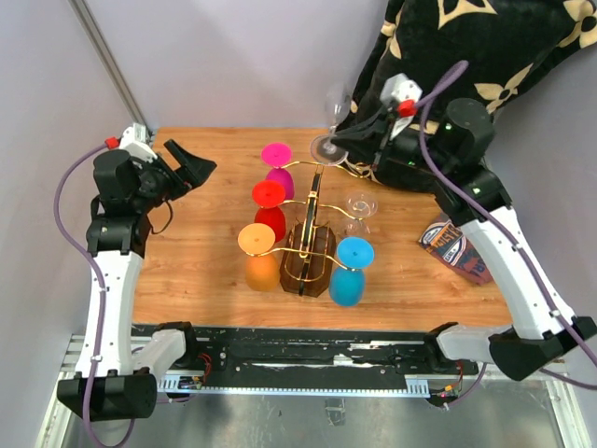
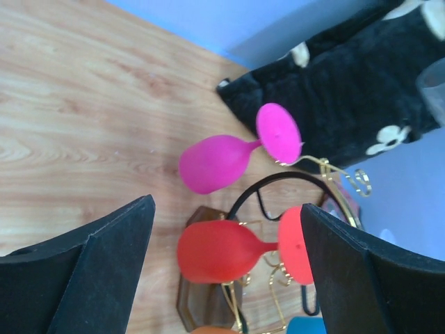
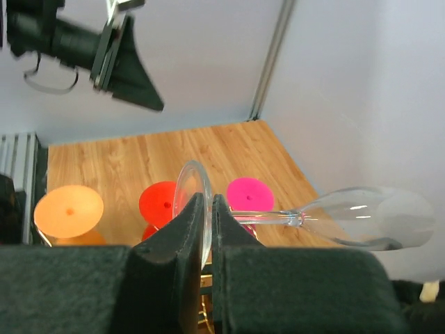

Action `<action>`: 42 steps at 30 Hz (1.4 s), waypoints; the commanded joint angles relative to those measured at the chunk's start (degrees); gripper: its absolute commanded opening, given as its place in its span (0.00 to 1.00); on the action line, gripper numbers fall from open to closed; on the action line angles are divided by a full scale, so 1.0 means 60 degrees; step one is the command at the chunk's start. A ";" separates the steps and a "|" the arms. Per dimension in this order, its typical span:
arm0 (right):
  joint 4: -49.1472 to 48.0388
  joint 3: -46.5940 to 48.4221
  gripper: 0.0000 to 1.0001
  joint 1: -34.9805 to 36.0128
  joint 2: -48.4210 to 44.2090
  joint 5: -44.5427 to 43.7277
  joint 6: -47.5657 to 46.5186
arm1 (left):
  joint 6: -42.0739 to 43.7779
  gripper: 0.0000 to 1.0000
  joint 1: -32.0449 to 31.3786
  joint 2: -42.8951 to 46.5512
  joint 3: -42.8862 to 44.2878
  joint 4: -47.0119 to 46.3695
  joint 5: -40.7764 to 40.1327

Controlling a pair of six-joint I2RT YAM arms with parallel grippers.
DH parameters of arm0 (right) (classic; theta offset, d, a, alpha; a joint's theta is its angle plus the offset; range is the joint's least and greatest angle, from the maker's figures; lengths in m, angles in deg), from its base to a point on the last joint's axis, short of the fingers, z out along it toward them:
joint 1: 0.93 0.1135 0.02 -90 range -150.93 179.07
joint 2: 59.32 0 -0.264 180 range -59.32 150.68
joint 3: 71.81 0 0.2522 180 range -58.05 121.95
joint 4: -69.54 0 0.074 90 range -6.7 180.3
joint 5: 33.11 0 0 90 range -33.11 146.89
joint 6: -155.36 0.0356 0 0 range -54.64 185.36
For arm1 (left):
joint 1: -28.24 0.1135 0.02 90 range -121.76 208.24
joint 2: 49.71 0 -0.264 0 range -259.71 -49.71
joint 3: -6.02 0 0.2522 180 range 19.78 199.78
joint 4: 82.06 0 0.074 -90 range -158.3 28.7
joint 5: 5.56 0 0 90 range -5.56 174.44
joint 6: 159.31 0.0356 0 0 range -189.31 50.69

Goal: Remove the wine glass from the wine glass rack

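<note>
The gold wire wine glass rack [image 1: 312, 229] stands mid-table on its dark brown base [image 2: 201, 292]. Pink [image 1: 278, 168], red [image 1: 270, 210] and orange [image 1: 259, 257] glasses hang on its left side, a blue one [image 1: 350, 271] and a clear one [image 1: 361, 207] on its right. My right gripper [image 3: 210, 209] is shut on the round foot of a clear wine glass [image 3: 375, 216], held sideways above the rack's far end [image 1: 328, 145], off the wire. My left gripper [image 1: 191, 163] is open, left of the rack, with the red glass [image 2: 219, 250] and pink glass [image 2: 212, 163] ahead of its fingers [image 2: 83, 268].
A black cushion with a beige pattern [image 1: 485, 47] lies at the back right, close behind the right arm. A dark printed packet [image 1: 457, 247] lies at the table's right edge. A metal post [image 1: 107, 61] rises at the back left corner.
</note>
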 commanded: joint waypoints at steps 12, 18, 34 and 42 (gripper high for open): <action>0.3342 0.1869 0.01 0.4053 0.1652 -0.1120 -0.7768 | -0.1577 0.97 0.0057 -0.1656 0.2422 -0.1367 0.3748; 0.4043 0.2918 0.00 0.4824 0.2375 -0.1410 -0.8424 | -0.1387 1.00 0.0045 -0.1928 0.3024 -0.0719 0.3858; 0.4610 0.3541 0.01 0.5964 0.2824 -0.1138 -0.8604 | -0.2446 1.00 0.0046 -0.2107 0.3030 -0.1336 0.4348; 0.4708 0.3307 0.01 0.6485 0.2793 -0.1709 -0.8967 | -0.2420 0.99 0.0049 -0.2374 0.3242 -0.0584 0.4233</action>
